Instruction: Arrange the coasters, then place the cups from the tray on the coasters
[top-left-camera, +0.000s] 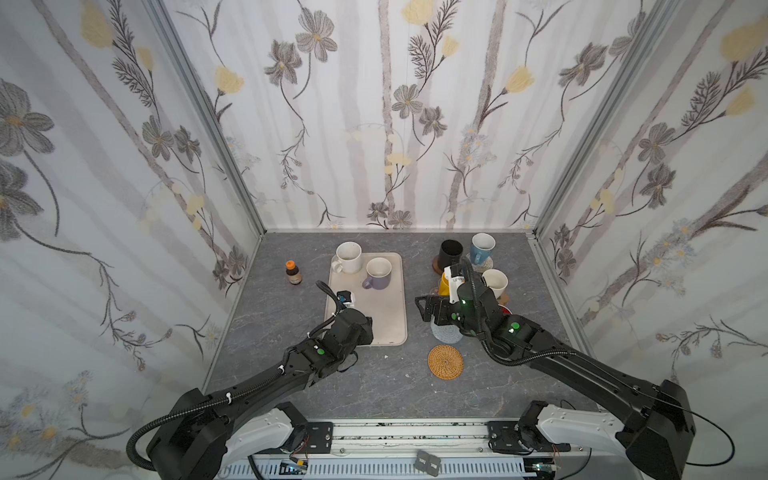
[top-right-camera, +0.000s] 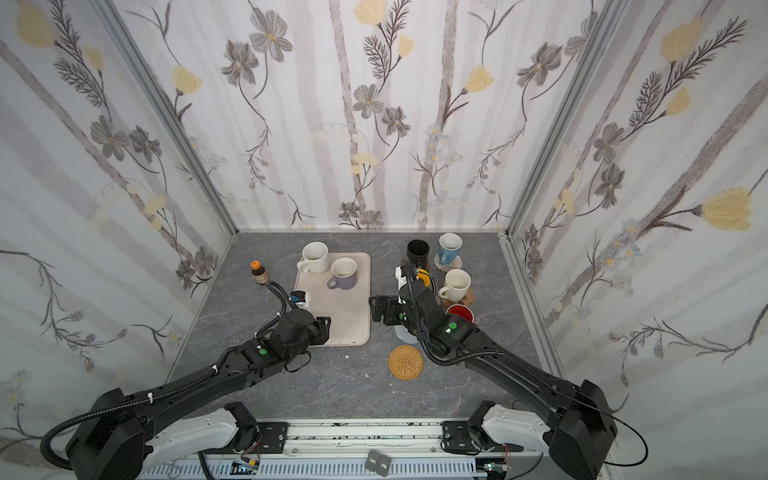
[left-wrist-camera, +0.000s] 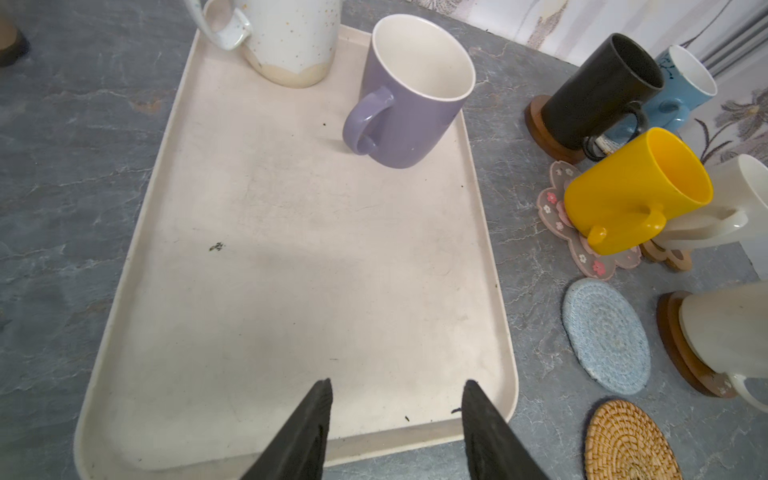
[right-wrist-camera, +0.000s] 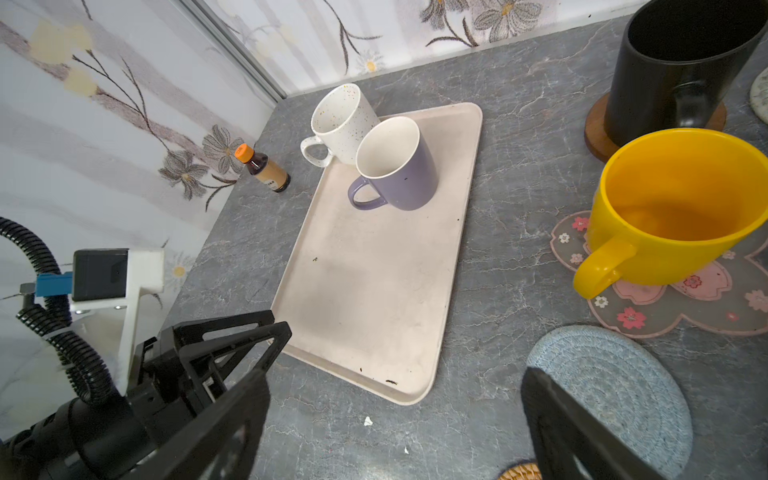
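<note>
The beige tray (top-left-camera: 386, 316) holds a speckled white cup (top-left-camera: 348, 257) and a lavender cup (top-left-camera: 377, 273) at its far end. My left gripper (left-wrist-camera: 399, 388) hovers over the tray's near edge, open, with nothing between its fingers. My right gripper (right-wrist-camera: 395, 386) is open above bare table between the tray and the grey-blue crochet coaster (right-wrist-camera: 615, 386). To the right, a black cup (top-left-camera: 451, 252), a light blue cup (top-left-camera: 482, 247), a yellow cup (left-wrist-camera: 631, 195) and a white cup (top-left-camera: 494, 282) stand on coasters. The tan rattan coaster (top-left-camera: 445, 361) and the crochet one carry nothing.
A small brown bottle (top-left-camera: 293, 272) with an orange cap stands left of the tray. A cup with a red inside (top-right-camera: 459, 311) shows beside my right arm. The enclosure walls rise close behind and beside the table. A few white crumbs (right-wrist-camera: 368, 421) lie near the tray corner.
</note>
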